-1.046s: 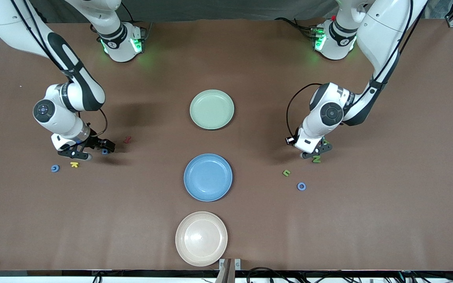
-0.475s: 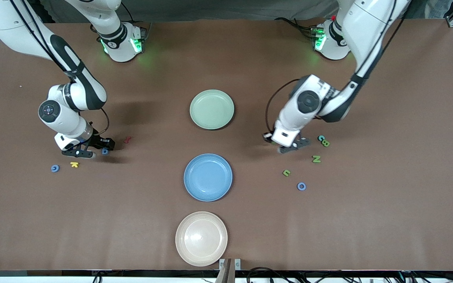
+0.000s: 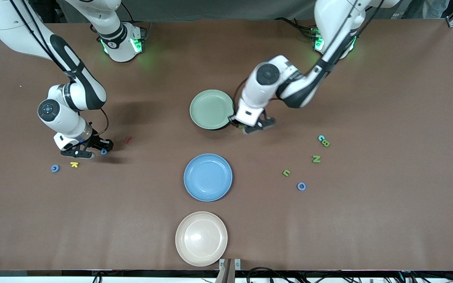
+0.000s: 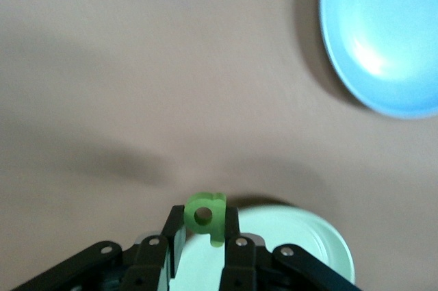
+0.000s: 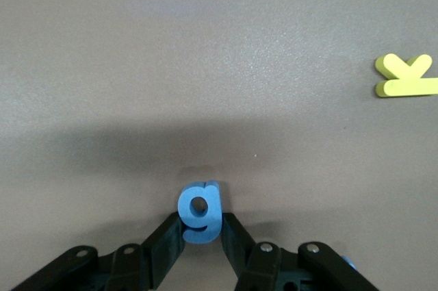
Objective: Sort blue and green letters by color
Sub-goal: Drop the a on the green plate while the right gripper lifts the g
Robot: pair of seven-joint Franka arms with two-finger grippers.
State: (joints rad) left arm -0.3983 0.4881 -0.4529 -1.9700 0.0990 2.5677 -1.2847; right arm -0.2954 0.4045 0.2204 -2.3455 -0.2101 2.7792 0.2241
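My left gripper (image 3: 256, 129) (image 4: 205, 226) is shut on a green letter (image 4: 205, 214) and hangs over the rim of the green plate (image 3: 210, 108) (image 4: 301, 236), at the side toward the left arm's end. My right gripper (image 3: 94, 150) (image 5: 200, 226) sits low at the table toward the right arm's end. Its jaws are shut on a blue letter g (image 5: 200, 212) (image 3: 104, 151). A blue ring letter (image 3: 55, 168) lies close by. Green letters (image 3: 316, 159), (image 3: 286, 172), (image 3: 325, 143) and blue ones (image 3: 301, 186), (image 3: 321, 138) lie toward the left arm's end.
The blue plate (image 3: 208, 177) (image 4: 390, 31) lies nearer the front camera than the green one, and a beige plate (image 3: 201, 238) lies nearer still. A yellow letter (image 3: 74, 164) (image 5: 405, 75) and a dark red letter (image 3: 127, 139) lie by the right gripper.
The left arm carried the green letter from the cluster of letters to the green plate's rim. The right gripper closed on the blue g.
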